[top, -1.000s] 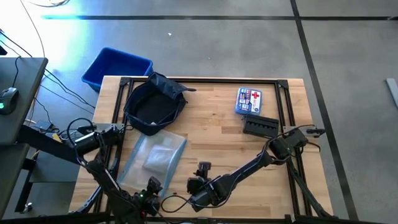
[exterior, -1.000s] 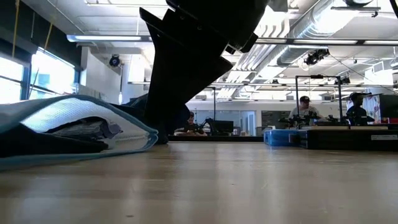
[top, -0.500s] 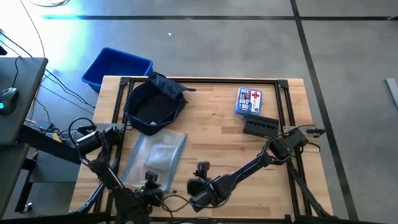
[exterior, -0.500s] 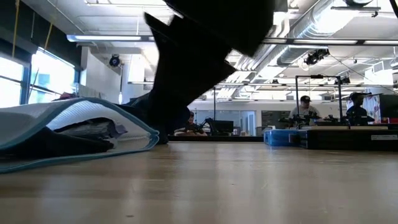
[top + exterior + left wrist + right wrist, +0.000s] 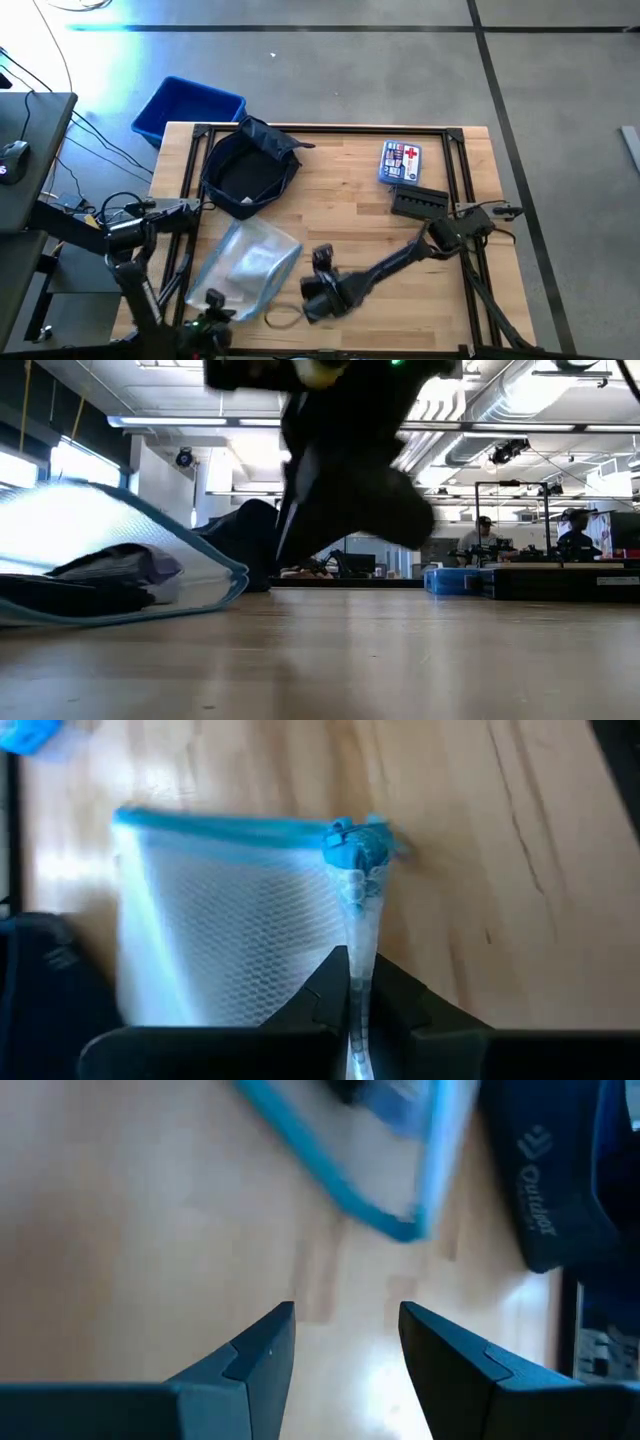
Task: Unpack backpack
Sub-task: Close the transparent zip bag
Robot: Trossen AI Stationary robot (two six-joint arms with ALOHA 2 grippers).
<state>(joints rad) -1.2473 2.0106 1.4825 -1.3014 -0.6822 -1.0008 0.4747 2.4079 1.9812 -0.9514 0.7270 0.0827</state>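
From my remote station I see the wooden desk (image 5: 340, 190) spread under both dark arms. My right arm reaches in from the right edge, stretched low across the near half, its right end effector (image 5: 345, 1342) hanging just above the bare wood with the two fingers (image 5: 262, 1348) parted about halfway and nothing between them. My left arm folds down at the near left corner; its left end effector (image 5: 352, 1005) is pinched closed on the near edge of the clear mesh pouch (image 5: 243, 270), gripping the thin seam below the blue zipper pull (image 5: 358, 845).

The backpack (image 5: 248, 165) sits at the far left of the desk, well apart from both end effectors. It is dark navy, soft and slumped, its mouth gaping upward to show a dark lining, with a flap folded toward the far rim.

The blue bin (image 5: 187, 108) stands on the floor just beyond the desk's far left corner. A flat black case (image 5: 418, 203) lies toward the right side, and a small first-aid kit (image 5: 401, 162) with a red cross lies just beyond it.
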